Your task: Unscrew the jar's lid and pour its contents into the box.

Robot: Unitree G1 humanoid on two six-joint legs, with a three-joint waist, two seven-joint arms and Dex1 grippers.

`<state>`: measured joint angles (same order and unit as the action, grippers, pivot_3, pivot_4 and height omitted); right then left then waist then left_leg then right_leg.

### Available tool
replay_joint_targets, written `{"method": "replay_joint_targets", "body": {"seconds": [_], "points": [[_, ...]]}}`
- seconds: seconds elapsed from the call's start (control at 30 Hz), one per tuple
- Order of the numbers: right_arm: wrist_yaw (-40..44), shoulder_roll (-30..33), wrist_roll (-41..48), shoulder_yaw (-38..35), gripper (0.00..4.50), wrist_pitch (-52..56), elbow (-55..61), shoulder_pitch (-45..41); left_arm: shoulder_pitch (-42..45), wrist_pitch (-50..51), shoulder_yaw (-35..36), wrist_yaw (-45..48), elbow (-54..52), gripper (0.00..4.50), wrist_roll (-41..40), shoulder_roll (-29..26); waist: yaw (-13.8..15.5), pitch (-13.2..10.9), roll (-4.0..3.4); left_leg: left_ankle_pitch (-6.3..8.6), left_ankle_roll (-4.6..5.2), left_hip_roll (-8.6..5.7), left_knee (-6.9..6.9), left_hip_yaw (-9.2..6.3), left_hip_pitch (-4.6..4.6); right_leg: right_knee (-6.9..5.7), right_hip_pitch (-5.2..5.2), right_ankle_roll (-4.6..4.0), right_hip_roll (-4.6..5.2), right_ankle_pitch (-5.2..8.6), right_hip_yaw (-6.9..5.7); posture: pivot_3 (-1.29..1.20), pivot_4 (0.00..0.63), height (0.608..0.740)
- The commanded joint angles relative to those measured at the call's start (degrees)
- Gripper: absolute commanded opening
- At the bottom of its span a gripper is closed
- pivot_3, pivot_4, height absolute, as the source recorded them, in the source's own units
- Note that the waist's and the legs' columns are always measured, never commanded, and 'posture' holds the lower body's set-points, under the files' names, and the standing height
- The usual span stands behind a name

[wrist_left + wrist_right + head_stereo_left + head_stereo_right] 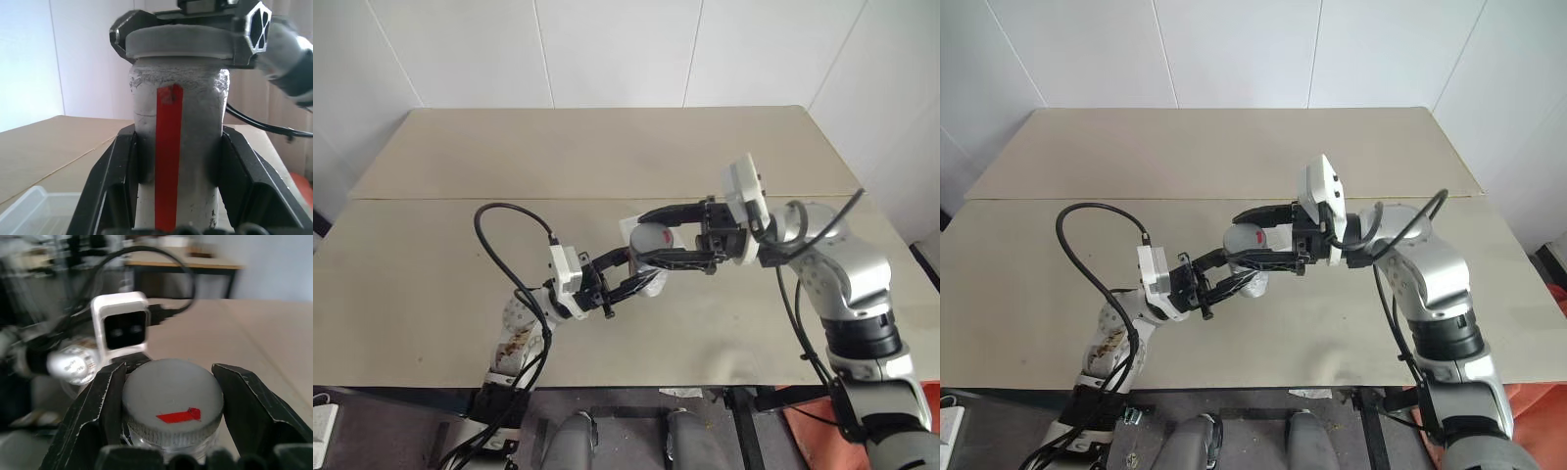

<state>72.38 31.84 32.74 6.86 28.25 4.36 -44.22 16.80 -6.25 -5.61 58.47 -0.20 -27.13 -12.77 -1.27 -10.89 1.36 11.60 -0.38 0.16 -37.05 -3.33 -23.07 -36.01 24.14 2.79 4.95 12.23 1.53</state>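
The jar (176, 161), marked with a red stripe, is held above the bench (607, 147), its body clamped in the left pincer (641, 279). The grey lid (172, 394) sits on the jar, gripped from either side by the right pincer (651, 235). A corner of the clear box (34, 213) lies on the bench below.
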Motion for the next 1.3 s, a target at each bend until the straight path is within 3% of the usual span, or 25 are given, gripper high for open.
{"method": "replay_joint_targets", "body": {"seconds": [0.03, 0.23, 0.3, 0.43, 0.63, 0.8, 0.93, 1.1, 1.3], "points": [[6.94, -1.22, -0.13, 0.58, 2.76, -4.31, -6.47, -4.37, 0.12, -0.42, 0.12, -0.23, -2.55, 1.88, -0.66, 0.23, 0.01, 0.0, 0.0, 0.0, 0.0, 0.0, 0.0, 0.0, 0.0, -0.01, 0.0, -0.01, 0.0, 0.0, 0.0, 0.0, 0.15, 0.74], [9.25, -1.98, -1.99, 0.02, 2.76, -8.15, -10.96, -6.81, -0.64, -0.25, 0.03, -0.86, -3.39, 1.88, -0.55, 0.16, 0.32, 0.0, 0.0, 0.0, 0.0, -0.01, 0.0, 0.01, -0.06, 0.03, 0.03, -0.41, 0.01, -0.25, 0.03, 0.0, 0.15, 0.74], [9.46, -2.03, -2.54, -0.17, 3.5, -8.91, -11.65, -6.87, -0.83, -0.18, 0.08, -1.02, -3.5, 1.88, -0.57, 0.05, 0.35, 0.0, 0.0, 0.0, 0.0, -0.02, 0.0, 0.01, -0.08, 0.04, 0.04, -0.41, 0.01, -0.25, 0.03, 0.0, 0.15, 0.74], [7.9, -1.79, -2.64, -1.48, 4.46, -8.93, -10.63, -6.3, -1.09, -0.21, 0.08, -1.1, -3.45, 1.88, -0.54, -0.1, 0.37, 0.0, 0.0, 0.0, 0.0, -0.02, 0.0, 0.01, -0.06, 0.02, 0.04, -0.42, 0.01, -0.26, 0.03, 0.0, 0.15, 0.74], [1.62, 2.47, 2.83, -8.46, 4.46, -2.98, 1.22, -1.87, -0.47, -1.7, 1.32, -3.41, -1.14, 1.88, 1.44, -0.01, 0.74, 0.0, 0.0, 0.0, 0.0, -0.03, 0.0, 0.01, -0.09, 0.02, 0.06, -0.41, 0.02, -0.26, 0.03, 0.0, 0.15, 0.74], [-12.12, 4.42, 5.37, -12.35, 4.46, 4.58, 17.7, 5.93, 0.25, -2.41, 2.05, -4.71, 0.01, 1.88, 2.27, -0.1, 0.5, 0.0, 0.0, 0.0, -0.01, -0.08, 0.01, 0.03, -0.12, 0.07, 0.04, -0.38, 0.11, -0.23, 0.02, 0.0, 0.15, 0.74], [-23.02, 0.96, 3.12, -8.68, 4.46, 6.86, 27.21, 11.03, 0.55, -2.67, 1.98, -4.48, 0.55, 1.88, 2.54, 0.15, 0.24, 0.0, 0.0, 0.0, -0.01, -0.05, 0.0, 0.06, -0.06, 0.01, 0.05, -0.21, 0.06, -0.13, 0.06, 0.0, 0.15, 0.74], [-35.65, -6.49, -5.0, -1.78, 4.46, 5.71, 30.0, 12.11, 0.86, -2.84, 1.75, -4.37, 0.76, 1.88, 2.69, 0.47, 0.3, 0.0, 0.0, -0.03, 0.04, -0.02, -0.03, 0.05, 0.02, -0.06, 0.03, -0.01, 0.0, -0.1, 0.1, 0.0, 0.15, 0.74], [-40.57, -8.21, -13.3, 3.19, 4.46, 3.87, 27.79, 12.4, 1.17, -2.56, 1.77, -4.41, 0.35, 1.88, 2.51, 0.64, 0.5, 0.0, 0.0, -0.06, 0.03, -0.03, -0.05, 0.06, -0.02, -0.02, 0.05, -0.01, 0.0, -0.15, 0.13, 0.0, 0.15, 0.74]]}}
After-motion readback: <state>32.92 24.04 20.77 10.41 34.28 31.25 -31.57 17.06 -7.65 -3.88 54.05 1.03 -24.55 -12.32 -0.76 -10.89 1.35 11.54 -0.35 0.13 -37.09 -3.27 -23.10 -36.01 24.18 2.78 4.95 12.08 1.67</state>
